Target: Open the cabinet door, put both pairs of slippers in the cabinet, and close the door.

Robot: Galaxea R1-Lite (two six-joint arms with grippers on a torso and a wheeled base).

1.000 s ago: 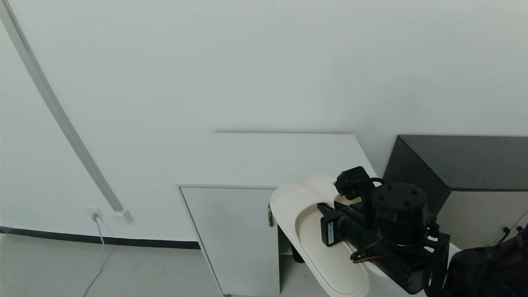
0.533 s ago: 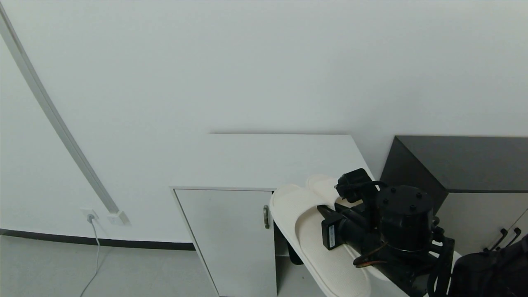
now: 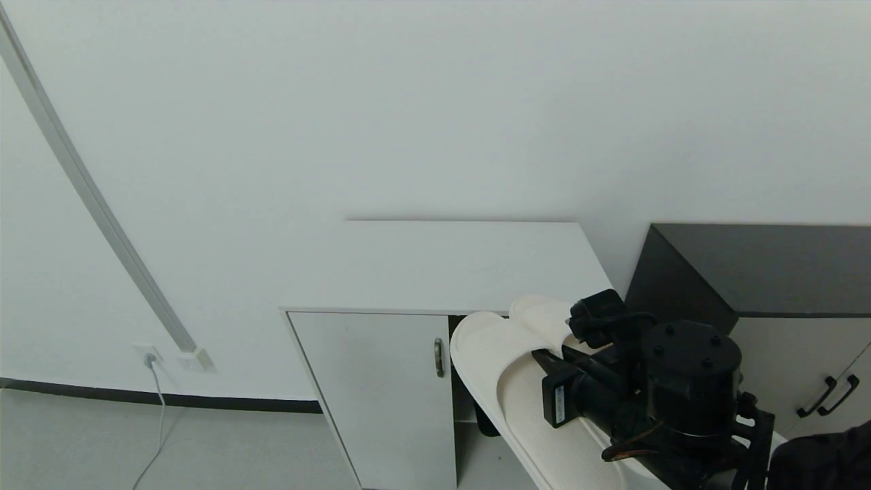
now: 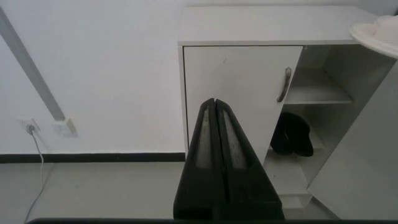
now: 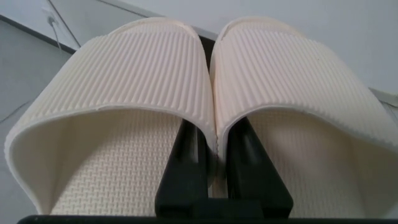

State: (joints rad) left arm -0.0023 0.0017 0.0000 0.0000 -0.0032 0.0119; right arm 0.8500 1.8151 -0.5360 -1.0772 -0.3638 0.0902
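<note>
My left jaws are pressed fully together with nothing between them, and they point toward the cabinet front from low down. My right jaws sit at five o'clock in the head view. They are closed on the cream slippers (image 5: 149, 74), one finger (image 5: 186, 155) under each strap, pinching the two inner walls together. The pair lies side by side, soles down and toes away from me, with the toes reaching the front edge of the cabinet top.

Just past the toes, at six o'clock, stands the white cabinet (image 3: 463, 262). Its left door (image 3: 381, 401) is shut, with a small metal handle (image 3: 439, 357) at the inner edge. The right door (image 4: 360, 162) stands open toward me. Inside the open half, a shelf (image 4: 317, 93) crosses the space. Below it, on a lower shelf, a dark pair of slippers (image 4: 292, 134) sits at the front edge.

At three o'clock a dark cabinet (image 3: 762, 265) stands beside the white one. Far off at eight o'clock, a wall socket (image 3: 148, 355) has a cable (image 3: 158, 422) trailing down to the grey floor (image 3: 204, 449).
</note>
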